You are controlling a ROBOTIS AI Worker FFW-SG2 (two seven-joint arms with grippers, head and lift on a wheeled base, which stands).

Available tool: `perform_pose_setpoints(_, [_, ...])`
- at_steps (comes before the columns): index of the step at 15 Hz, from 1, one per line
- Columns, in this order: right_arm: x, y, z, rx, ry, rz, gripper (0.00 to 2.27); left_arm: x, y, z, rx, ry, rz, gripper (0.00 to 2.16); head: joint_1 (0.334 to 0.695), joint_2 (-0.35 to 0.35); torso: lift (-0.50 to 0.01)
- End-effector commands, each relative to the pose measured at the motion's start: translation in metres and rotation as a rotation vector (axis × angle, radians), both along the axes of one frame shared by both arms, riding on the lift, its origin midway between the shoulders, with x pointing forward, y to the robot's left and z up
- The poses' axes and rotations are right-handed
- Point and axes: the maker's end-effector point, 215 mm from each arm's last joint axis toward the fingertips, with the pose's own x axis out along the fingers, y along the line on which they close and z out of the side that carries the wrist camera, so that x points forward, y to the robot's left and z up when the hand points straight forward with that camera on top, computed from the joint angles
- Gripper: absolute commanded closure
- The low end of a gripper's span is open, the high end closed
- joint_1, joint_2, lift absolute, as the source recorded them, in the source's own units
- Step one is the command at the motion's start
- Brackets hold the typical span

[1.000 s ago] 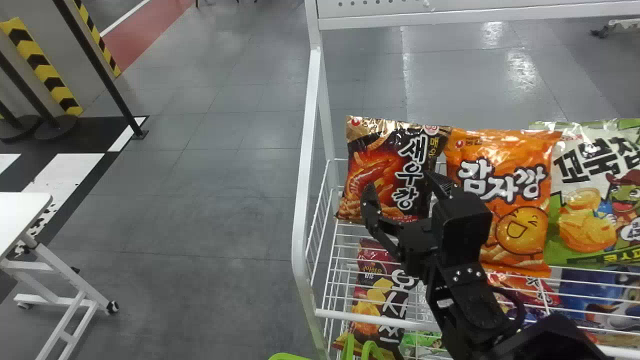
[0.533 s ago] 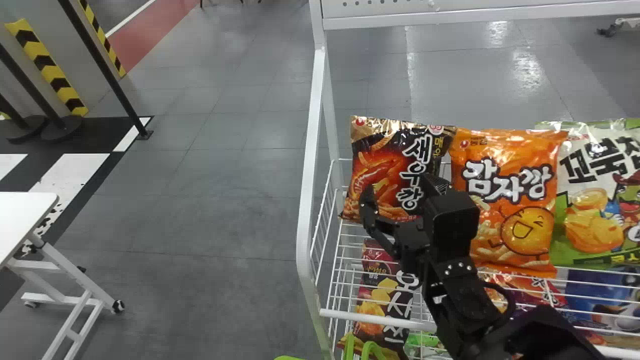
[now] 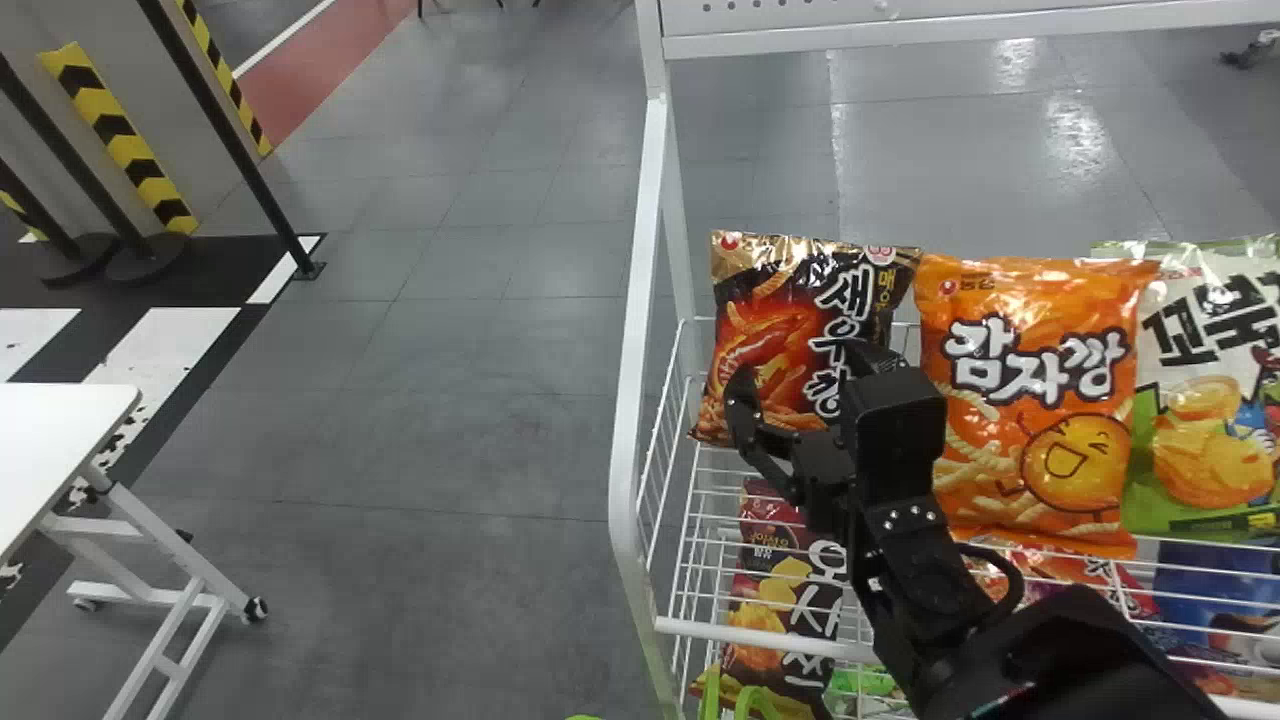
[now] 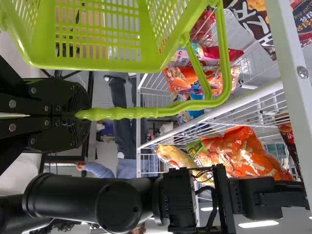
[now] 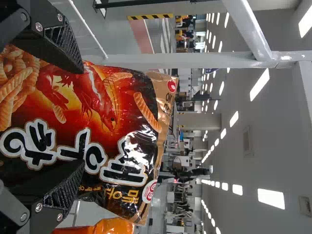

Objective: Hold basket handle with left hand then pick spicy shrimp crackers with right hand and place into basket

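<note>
right end effector (image 5: 80, 118) stood wide open, empty, astride the spicy shrimp crackers (image 3: 760, 335) on the wire shelf (image 3: 740, 637); left end effector (image 4: 80, 114) gripped basket handle (image 4: 124, 113). off-centre closing risked snagging the orange bag (image 3: 1040, 400).

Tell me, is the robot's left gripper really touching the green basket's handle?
Touching. The left wrist view shows it: the left gripper has its two fingers pinched on the basket handle, which runs out from between their tips.
</note>
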Motion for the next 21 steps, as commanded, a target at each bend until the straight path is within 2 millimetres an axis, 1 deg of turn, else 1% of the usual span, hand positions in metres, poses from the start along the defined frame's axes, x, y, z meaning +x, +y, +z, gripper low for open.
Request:
perform_pose_setpoints(1, [0.001, -0.001, -0.003, -0.001, 0.006, -0.002, 0.25, 0.0, -0.001, 0.0, -0.005, 0.002, 0.004, 1.9, 0.695, 0.222, -0.037])
perform_pose_setpoints(3, [0.002, -0.001, -0.003, 0.004, 0.009, 0.001, 0.54, 0.0, -0.001, -0.001, -0.007, 0.006, 0.006, 1.9, 0.695, 0.222, -0.037])
perform_pose_setpoints(5, [0.001, -0.001, -0.01, -0.006, 0.029, 0.005, 0.85, 0.001, -0.001, -0.003, -0.006, 0.009, 0.007, 1.9, 0.695, 0.221, -0.037])
perform_pose_setpoints(6, [0.001, -0.001, -0.012, -0.01, 0.037, 0.011, 1.09, 0.001, -0.001, -0.004, -0.004, 0.01, 0.007, 1.9, 0.695, 0.221, -0.037])
perform_pose_setpoints(7, [0.0, 0.0, -0.016, -0.014, 0.05, 0.015, 1.29, 0.001, -0.001, -0.004, -0.004, 0.011, 0.007, 1.9, 0.695, 0.221, -0.037])
perform_pose_setpoints(9, [0.0, -0.001, -0.018, -0.015, 0.056, 0.02, 1.56, 0.0, -0.001, -0.006, -0.007, 0.017, 0.007, 1.9, 0.695, 0.223, -0.037])
perform_pose_setpoints(10, [-0.002, -0.001, -0.016, -0.01, 0.052, 0.021, 1.7, 0.0, -0.001, -0.006, -0.009, 0.018, 0.008, 1.9, 0.695, 0.223, -0.037])
perform_pose_setpoints(11, [-0.005, -0.001, -0.012, -0.004, 0.047, 0.022, 1.8, 0.0, -0.001, -0.005, -0.009, 0.016, 0.007, 1.9, 0.695, 0.223, -0.037])
perform_pose_setpoints(12, [-0.01, -0.001, -0.007, 0.004, 0.039, 0.023, 1.86, -0.001, -0.001, -0.005, -0.01, 0.017, 0.007, 1.9, 0.695, 0.222, -0.037])
perform_pose_setpoints(14, [-0.019, -0.005, 0.004, 0.02, 0.021, 0.02, 1.86, -0.001, -0.002, -0.004, -0.011, 0.014, 0.005, 1.9, 0.695, 0.223, -0.037])
perform_pose_setpoints(18, [-0.035, -0.028, 0.023, 0.039, 0.001, 0.003, 1.86, -0.001, -0.005, -0.001, -0.009, 0.005, -0.004, 1.9, 0.695, 0.211, -0.037])
perform_pose_setpoints(20, [-0.048, -0.038, 0.033, 0.075, 0.01, 0.012, 1.86, -0.001, -0.007, 0.001, -0.002, -0.003, -0.012, 1.9, 0.695, 0.19, -0.037])
perform_pose_setpoints(21, [-0.058, -0.044, 0.039, 0.086, 0.009, 0.019, 1.86, -0.001, -0.008, 0.001, 0.005, -0.004, -0.015, 1.9, 0.695, 0.184, -0.037])
